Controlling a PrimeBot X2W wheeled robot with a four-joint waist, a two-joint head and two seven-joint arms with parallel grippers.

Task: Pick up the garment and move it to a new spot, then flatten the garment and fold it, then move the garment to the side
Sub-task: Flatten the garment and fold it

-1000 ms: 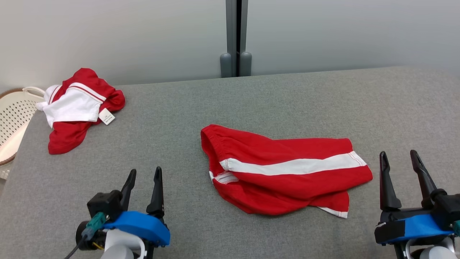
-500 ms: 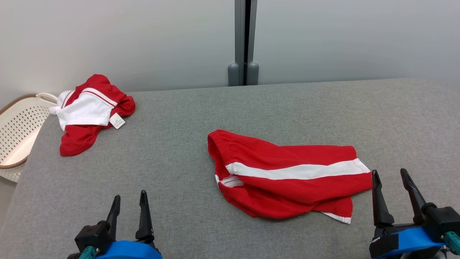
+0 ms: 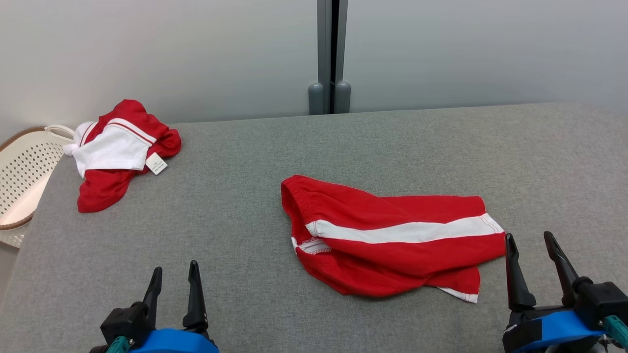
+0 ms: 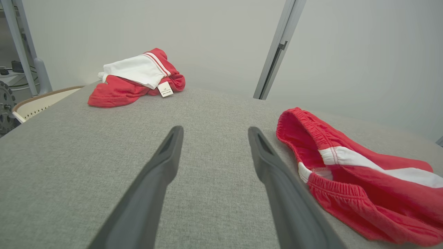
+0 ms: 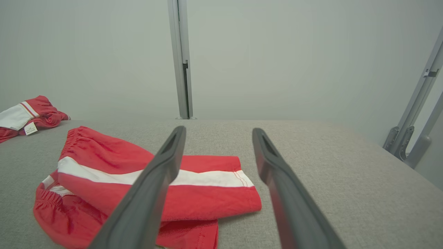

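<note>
Retreat of both hands toward the bottom edge of the head view since a second ago, with the wall post [image 3: 328,49] shifted too, so partly a move of the camera. No change in the lie of the red shorts [image 3: 387,235]: same rumple, white stripe uppermost, waistband toward 9 o'clock, hem toward 3 o'clock, resting on the grey table [image 3: 235,206] a little toward 4 o'clock from the middle. Probably a pause between steps: set down at a spot, not yet flattened, one leg doubled under at 5 o'clock, so smoothing likely next.

Left hand [image 3: 175,265] at 7 o'clock: fingers spread to a moderate gap, holding nothing, touching nothing, well apart from the waistband. Bare table between the fingers in the left wrist view.

Right hand [image 3: 528,235] at 5 o'clock: spread about the same, empty, one tip just beside the hem. Contact with the cloth impossible to tell, though seemingly raised above it in the right wrist view.

Second garment [image 3: 122,152], red and white, crumpled at 10 o'clock near the table edge, beside a pale perforated basket [image 3: 24,162].
</note>
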